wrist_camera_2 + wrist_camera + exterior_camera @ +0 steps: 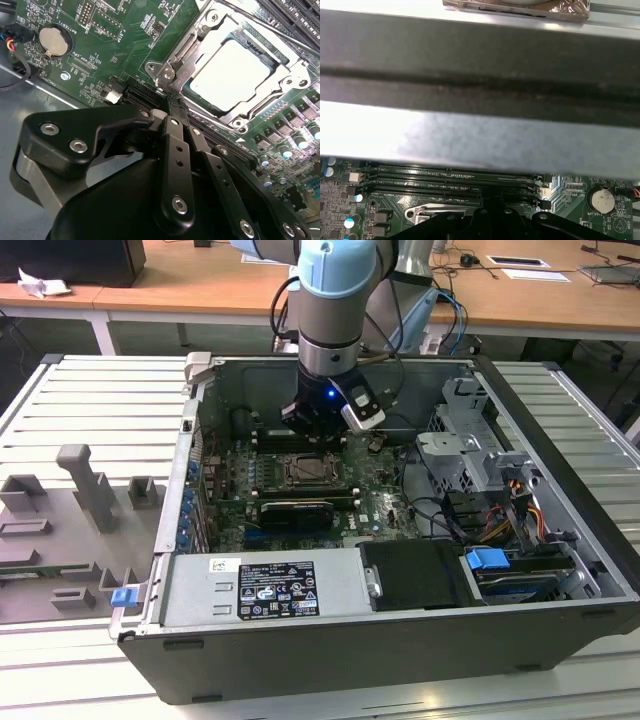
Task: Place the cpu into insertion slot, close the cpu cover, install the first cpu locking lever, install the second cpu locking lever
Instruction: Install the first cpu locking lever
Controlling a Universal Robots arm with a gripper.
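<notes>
An open dark grey computer case (330,660) is seen lying on its side on a pale slatted desk (90,400), with the green motherboard (375,502) facing up inside. The arm's black claw (174,102) is lowered into the case, its slim fingers (176,150) pressed together with nothing seen between them, the tips at a corner of the insertion slot (280,107). The silvery metal cpu cover (186,55) is folded flat over the slot. The cpu (231,75), a flat square with a pale matte face, is seated level in the slot, framed by the cover's cut-out, just beyond the fingertips. Long dark memory slots (450,177) run beside the socket.
</notes>
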